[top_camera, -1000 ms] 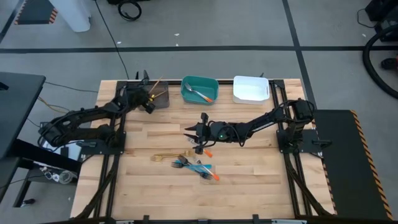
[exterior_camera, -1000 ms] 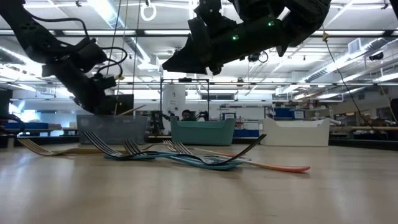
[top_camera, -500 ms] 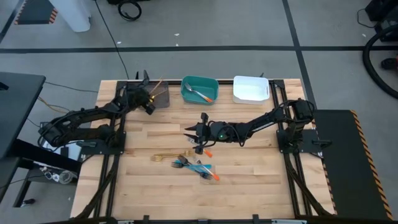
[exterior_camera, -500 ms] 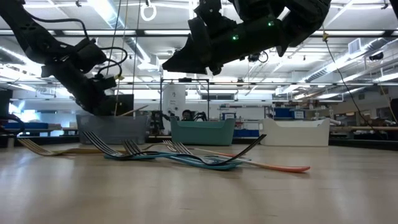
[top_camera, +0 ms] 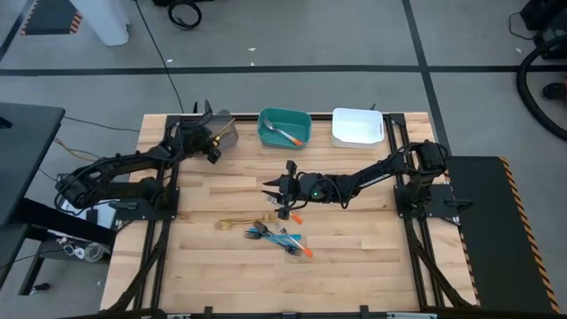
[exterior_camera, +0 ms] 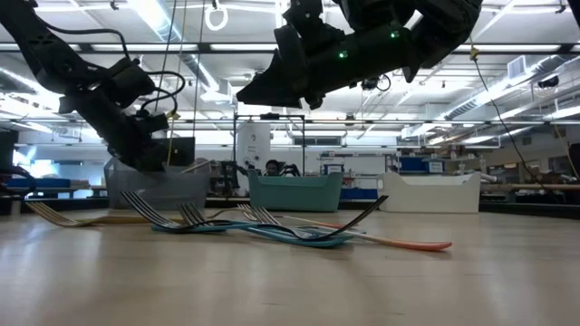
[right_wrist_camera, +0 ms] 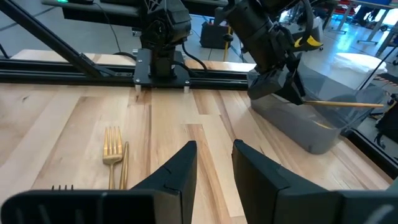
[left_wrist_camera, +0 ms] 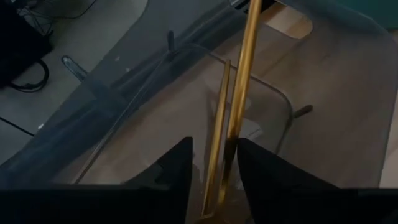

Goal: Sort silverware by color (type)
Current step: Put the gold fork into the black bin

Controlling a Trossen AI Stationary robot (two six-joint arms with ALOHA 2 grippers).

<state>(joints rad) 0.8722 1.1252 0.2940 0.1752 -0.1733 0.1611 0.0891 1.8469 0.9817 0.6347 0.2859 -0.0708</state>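
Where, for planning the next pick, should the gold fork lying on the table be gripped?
Probably across the neck of the gold fork, just behind the tines, from straight above: it lies flat on the table, handle toward the piled forks.

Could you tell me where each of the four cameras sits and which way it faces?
High view: overhead, looking straight down; table, both arms.
Low view: at tabletop height, looking across the silverware into the room; arms overhead.
Left wrist: past the left gripper into the grey bin, gold pieces between its fingers.
Right wrist: past the right gripper, across to the left arm.
Both wrist views share the grey bin.
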